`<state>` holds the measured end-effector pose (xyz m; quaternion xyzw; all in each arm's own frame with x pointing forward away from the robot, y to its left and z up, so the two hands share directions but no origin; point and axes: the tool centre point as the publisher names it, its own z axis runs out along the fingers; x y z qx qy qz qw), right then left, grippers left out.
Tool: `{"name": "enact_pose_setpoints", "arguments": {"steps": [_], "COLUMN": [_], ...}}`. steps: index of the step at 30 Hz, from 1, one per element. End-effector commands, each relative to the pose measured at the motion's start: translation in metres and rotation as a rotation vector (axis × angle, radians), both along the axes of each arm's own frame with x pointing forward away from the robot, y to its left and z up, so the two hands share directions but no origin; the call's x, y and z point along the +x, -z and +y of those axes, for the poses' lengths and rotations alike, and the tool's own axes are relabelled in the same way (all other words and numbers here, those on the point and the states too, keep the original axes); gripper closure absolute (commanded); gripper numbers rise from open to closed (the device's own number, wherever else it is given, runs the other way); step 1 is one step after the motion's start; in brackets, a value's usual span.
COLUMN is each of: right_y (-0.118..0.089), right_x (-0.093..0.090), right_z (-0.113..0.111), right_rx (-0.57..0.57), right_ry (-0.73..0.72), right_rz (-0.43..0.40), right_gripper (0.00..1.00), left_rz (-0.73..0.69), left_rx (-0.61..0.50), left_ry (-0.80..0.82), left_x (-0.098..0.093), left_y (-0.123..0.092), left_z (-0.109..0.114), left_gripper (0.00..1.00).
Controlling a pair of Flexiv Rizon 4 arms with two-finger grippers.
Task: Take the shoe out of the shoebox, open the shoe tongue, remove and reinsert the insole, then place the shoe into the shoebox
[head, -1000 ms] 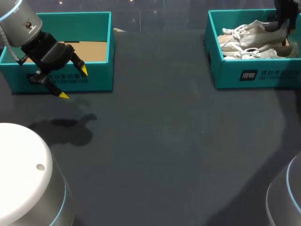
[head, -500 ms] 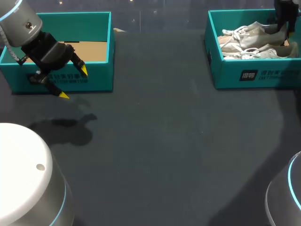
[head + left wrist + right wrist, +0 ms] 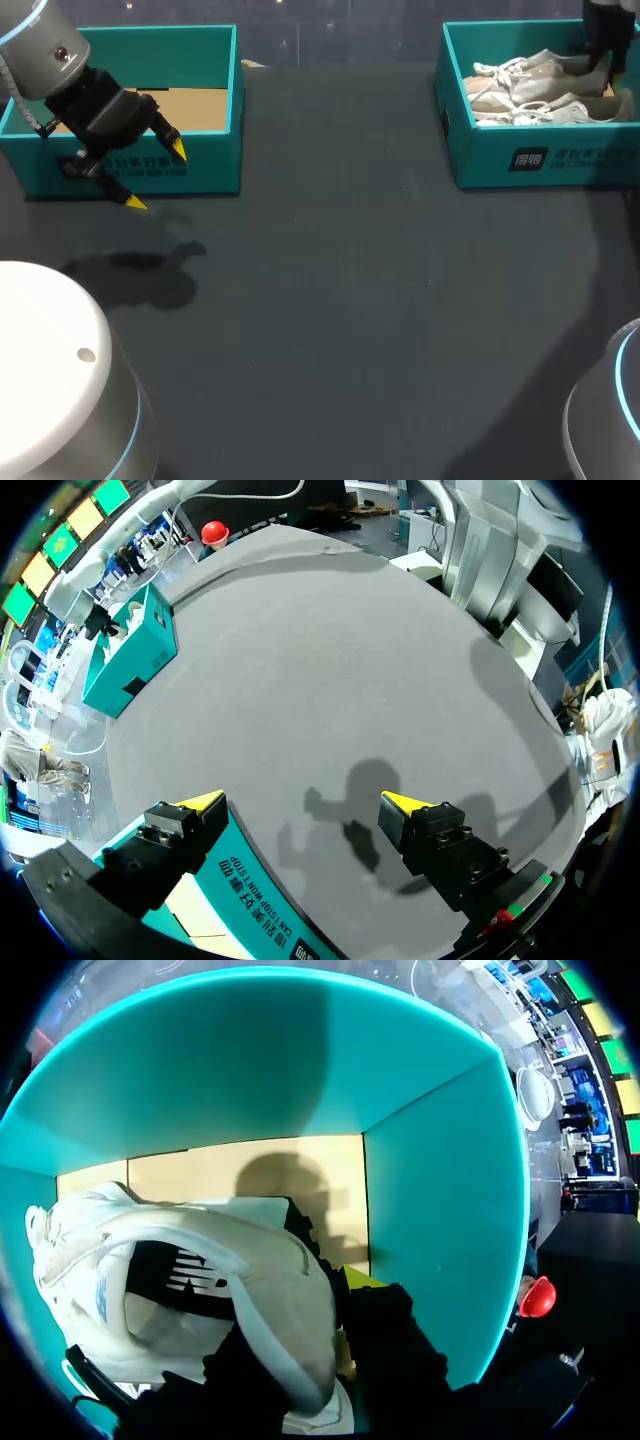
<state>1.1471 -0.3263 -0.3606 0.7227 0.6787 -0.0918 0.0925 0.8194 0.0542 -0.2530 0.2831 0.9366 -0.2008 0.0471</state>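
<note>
Resting in the teal shoebox (image 3: 480,165) at the upper right of the head view, a pale shoe (image 3: 545,68) was recorded beside a second shoe (image 3: 560,108). The right gripper (image 3: 603,55) was clamped on the pale shoe's heel collar. The left gripper (image 3: 156,176) was held wide apart at the upper left, before an open teal box (image 3: 215,170) on the dark table (image 3: 350,300)
</note>
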Motion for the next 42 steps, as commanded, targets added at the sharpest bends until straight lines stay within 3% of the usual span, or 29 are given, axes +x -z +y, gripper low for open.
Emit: {"name": "enact_pose_setpoints", "arguments": {"steps": [1, 24, 28, 31, 42], "right_y": [0.005, -0.004, -0.01, -0.018, -0.06], "right_x": [0.007, 0.001, -0.001, -0.003, -0.02], "right_z": [0.002, 0.009, 0.012, 0.014, 0.03], "right_rx": [0.016, 0.068, 0.07, 0.07, 0.085], "right_ry": [-0.002, -0.035, -0.04, -0.045, -0.065], "right_rz": [0.015, -0.005, -0.014, -0.028, -0.059], "right_gripper": [0.92, 0.51, 0.19, 0.02, 0.0], "left_rz": [-0.001, -0.001, -0.001, -0.001, -0.001], "left_rx": [0.002, 0.002, 0.002, 0.002, 0.002], "left_ry": [0.001, 0.001, 0.001, 0.001, 0.001], "left_x": [-0.001, -0.001, -0.001, -0.001, -0.001], "left_y": [0.0, 0.0, 0.0, 0.0, 0.0], "left_z": [0.001, 0.001, 0.001, 0.001, 0.001], "left_gripper": [0.0, 0.0, 0.0, 0.0, 0.0]}}
